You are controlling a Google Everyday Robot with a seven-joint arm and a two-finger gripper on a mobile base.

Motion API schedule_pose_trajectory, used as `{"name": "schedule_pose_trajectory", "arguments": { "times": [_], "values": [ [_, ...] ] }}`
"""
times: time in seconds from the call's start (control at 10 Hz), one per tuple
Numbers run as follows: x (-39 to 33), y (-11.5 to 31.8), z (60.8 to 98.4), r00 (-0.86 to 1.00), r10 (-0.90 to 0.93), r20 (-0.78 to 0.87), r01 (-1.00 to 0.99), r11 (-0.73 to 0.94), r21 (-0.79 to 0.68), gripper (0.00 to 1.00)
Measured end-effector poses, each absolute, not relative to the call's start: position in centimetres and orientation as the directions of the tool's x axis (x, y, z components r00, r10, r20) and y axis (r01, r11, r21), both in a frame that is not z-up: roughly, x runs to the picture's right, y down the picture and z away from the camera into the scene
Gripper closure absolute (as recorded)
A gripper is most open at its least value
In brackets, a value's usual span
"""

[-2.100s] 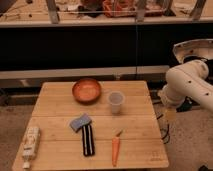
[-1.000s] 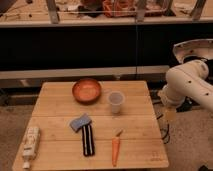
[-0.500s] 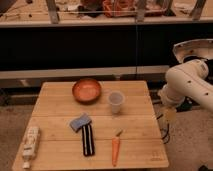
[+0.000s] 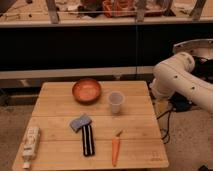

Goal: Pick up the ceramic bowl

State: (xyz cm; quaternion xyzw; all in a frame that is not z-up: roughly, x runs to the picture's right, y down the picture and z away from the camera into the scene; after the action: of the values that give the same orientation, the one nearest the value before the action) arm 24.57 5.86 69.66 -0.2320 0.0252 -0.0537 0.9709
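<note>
Looks like a robotics lab or workshop: white robot arm at right, its gripper hanging just beside the right edge of a wooden table, jaws apart and empty; dark cables on the speckled floor; behind, a long dark bench with metal posts and cluttered orange bins on top.

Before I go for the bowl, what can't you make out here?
Camera view only:
Gripper, hanging open off the table's right edge below the arm: finger shape too small to tell.
Arm: base cut by the right frame edge.
Ceramic bowl: underside hidden by its own body.
White bottle: label too small to read.
</note>
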Motion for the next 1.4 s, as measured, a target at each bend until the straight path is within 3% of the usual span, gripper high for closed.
{"name": "schedule_pose_trajectory", "arguments": {
  "times": [1.4],
  "values": [
    [15.0,0.5,70.0,0.9,-0.422,0.109,0.434,0.847,-0.308,0.2]
  ]
}}
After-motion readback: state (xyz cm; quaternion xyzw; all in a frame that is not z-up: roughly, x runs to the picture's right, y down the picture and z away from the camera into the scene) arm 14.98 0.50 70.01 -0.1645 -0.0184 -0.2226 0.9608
